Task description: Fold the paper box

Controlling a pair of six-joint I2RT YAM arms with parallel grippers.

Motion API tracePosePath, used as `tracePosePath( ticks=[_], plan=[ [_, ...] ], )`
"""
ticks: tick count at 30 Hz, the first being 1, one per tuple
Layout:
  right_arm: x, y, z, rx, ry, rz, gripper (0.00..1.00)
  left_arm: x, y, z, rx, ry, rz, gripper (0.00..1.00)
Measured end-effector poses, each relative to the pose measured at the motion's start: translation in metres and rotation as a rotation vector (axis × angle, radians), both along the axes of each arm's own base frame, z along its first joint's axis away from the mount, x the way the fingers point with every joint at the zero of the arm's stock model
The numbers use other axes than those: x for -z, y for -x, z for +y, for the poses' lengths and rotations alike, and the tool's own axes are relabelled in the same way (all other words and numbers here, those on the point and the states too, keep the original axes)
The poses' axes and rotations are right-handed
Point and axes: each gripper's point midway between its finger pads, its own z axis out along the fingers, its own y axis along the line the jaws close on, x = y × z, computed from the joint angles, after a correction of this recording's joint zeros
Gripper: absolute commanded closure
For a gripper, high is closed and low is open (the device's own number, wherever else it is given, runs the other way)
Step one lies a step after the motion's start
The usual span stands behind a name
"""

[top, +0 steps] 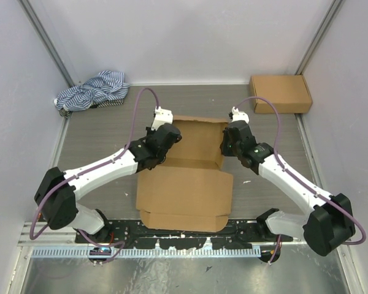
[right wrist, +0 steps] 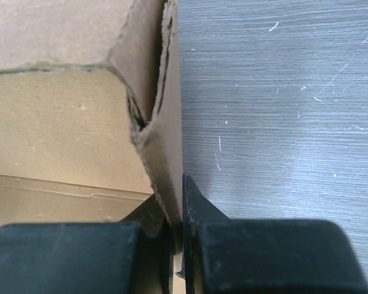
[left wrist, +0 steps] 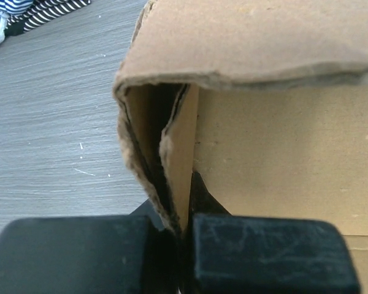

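left fingers (left wrist: 73, 254) and right fingers (right wrist: 276, 254) each pinch a paper box (top: 185, 190) side wall; uneven pulling could tear it.

Left arm (top: 104, 170) and right arm (top: 294, 180): white link shells, black joint housings, bulky black shoulder blocks. Purple cable (top: 135, 113) loops along each arm. Green indicator light (top: 258, 149) on right wrist housing. Left gripper (left wrist: 183, 245) and right gripper (right wrist: 179, 251): matte black blocky fingers, faintly scuffed.
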Motion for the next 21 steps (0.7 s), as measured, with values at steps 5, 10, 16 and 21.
tracePosePath(
  ticks=[5, 10, 16, 21],
  plan=[
    [0.006, -0.003, 0.001, 0.015, 0.006, 0.019, 0.99, 0.004, 0.003, -0.002, 0.011, 0.001, 0.02, 0.64],
    [0.007, -0.007, -0.001, 0.03, 0.028, 0.029, 0.99, 0.01, 0.009, -0.008, 0.061, 0.018, 0.063, 0.52],
    [0.017, -0.015, -0.004, 0.057, 0.075, 0.067, 0.99, 0.004, 0.017, -0.012, 0.105, 0.064, 0.08, 0.47],
    [0.027, -0.018, -0.002, 0.06, 0.09, 0.103, 0.99, -0.005, 0.02, -0.009, 0.11, 0.091, 0.065, 0.48]
  ],
)
